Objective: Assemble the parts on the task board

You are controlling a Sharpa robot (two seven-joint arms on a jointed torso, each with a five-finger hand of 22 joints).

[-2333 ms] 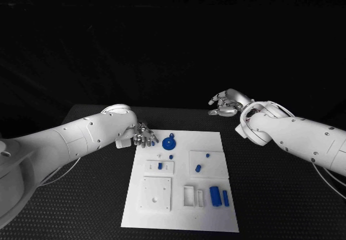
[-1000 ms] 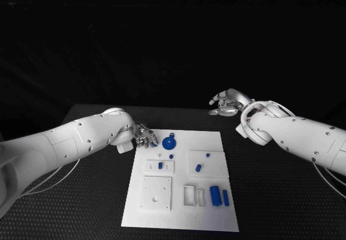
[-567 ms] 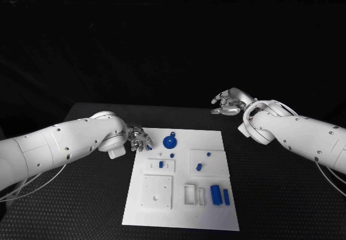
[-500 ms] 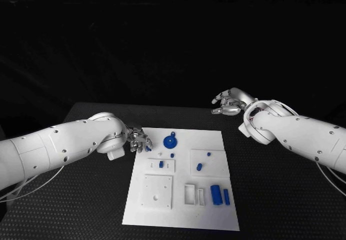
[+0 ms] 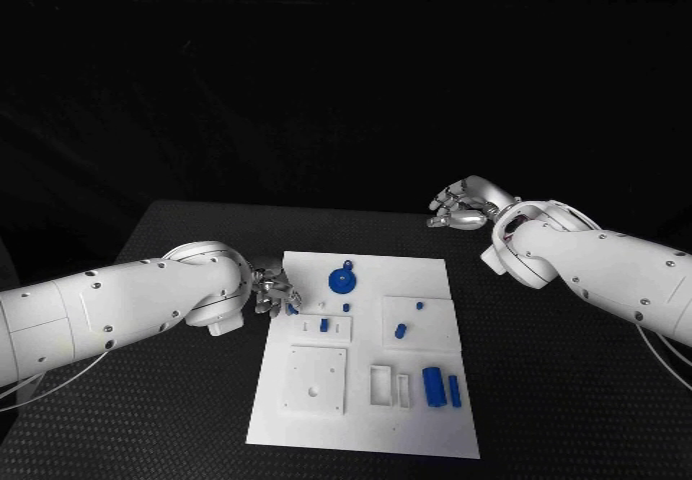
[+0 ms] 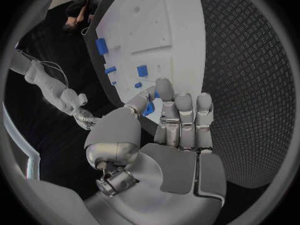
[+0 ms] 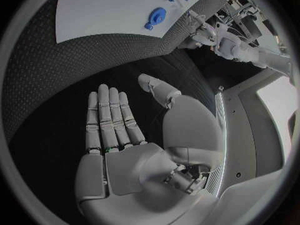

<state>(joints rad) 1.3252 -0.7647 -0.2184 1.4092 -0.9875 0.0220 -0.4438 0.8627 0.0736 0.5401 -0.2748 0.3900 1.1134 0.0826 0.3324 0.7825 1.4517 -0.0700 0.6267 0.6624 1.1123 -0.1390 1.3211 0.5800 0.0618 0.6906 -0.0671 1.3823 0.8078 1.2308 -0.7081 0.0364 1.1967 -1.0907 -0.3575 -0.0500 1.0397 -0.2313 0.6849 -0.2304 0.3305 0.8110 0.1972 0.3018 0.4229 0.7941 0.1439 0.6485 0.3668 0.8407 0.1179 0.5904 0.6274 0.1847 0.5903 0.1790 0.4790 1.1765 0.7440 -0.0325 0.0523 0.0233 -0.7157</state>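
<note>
Black table, bearing white task board at centre, long axis running away from robot. Blue parts on board: round disc near far edge; two upright bars toward near right. Left hand at board's far-left edge, fingers curled, holding a small blue part. Right hand raised beyond far-right corner; wrist view: flat, only thumb apart, empty. No legible writing.
</note>
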